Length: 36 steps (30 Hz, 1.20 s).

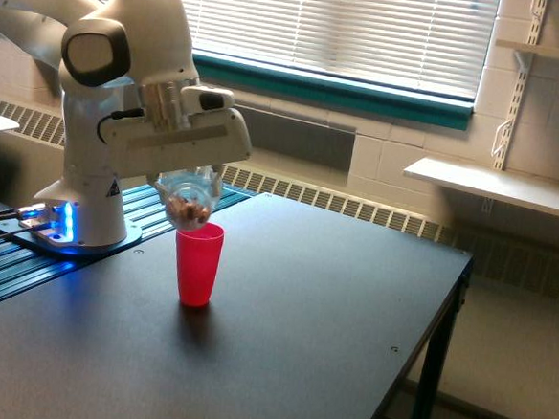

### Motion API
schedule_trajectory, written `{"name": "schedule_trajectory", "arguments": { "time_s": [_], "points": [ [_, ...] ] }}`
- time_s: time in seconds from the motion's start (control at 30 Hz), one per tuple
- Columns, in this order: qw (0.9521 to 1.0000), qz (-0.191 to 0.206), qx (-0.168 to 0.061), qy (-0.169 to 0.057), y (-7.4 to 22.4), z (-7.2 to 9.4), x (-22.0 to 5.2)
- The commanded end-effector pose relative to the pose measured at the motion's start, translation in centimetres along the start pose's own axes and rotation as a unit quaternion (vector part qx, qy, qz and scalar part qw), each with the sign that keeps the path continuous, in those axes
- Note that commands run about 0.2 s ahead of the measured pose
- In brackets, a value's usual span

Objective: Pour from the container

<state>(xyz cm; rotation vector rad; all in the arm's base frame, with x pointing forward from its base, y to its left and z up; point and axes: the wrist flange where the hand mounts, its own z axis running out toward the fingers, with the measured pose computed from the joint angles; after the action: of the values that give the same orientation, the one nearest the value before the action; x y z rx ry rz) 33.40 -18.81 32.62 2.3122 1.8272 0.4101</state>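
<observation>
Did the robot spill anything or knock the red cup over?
No. The red cup stands upright on the black table, with nothing spilled that I can see. The tipped clear container in the gripper is tilted on purpose, for pouring.

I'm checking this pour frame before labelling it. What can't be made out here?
- End effector, exterior view: fingers hidden behind the arm's white housing and the clear ribbed plastic container.
- Inside of the opaque red plastic cup: its wall hides any contents.
- Small brownish pieces in the container: too blurred to identify, or to tell whether any are falling.
</observation>
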Motion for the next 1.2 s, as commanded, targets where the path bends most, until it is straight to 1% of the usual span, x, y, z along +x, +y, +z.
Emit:
{"name": "schedule_trajectory", "arguments": {
  "time_s": [0.03, 0.27, 0.4, 0.53, 0.6, 0.87, 0.93, 1.0, 1.1, 1.13, 1.2],
  "points": [
    [0.9957, -0.090, -0.019, -0.006, 1.2, 0.3, 1.2],
    [0.9887, -0.147, -0.028, -0.012, 1.3, 0.6, 2.3],
    [0.9828, -0.181, -0.033, -0.015, 1.1, 0.7, 3.2],
    [0.9747, -0.219, -0.041, -0.018, 0.9, 0.8, 4.3],
    [0.9718, -0.232, -0.042, -0.014, 0.8, 0.9, 4.9],
    [0.9551, -0.293, -0.044, -0.011, 0.6, 0.9, 7.0],
    [0.9503, -0.308, -0.042, -0.015, 0.5, 0.9, 7.3],
    [0.9468, -0.318, -0.045, -0.016, 0.6, 0.8, 7.5],
    [0.9386, -0.341, -0.045, -0.026, 0.6, 0.6, 7.8],
    [0.9367, -0.346, -0.044, -0.028, 0.6, 0.6, 7.8],
    [0.9314, -0.359, -0.050, -0.033, 0.8, 0.4, 7.9]
  ]
}}
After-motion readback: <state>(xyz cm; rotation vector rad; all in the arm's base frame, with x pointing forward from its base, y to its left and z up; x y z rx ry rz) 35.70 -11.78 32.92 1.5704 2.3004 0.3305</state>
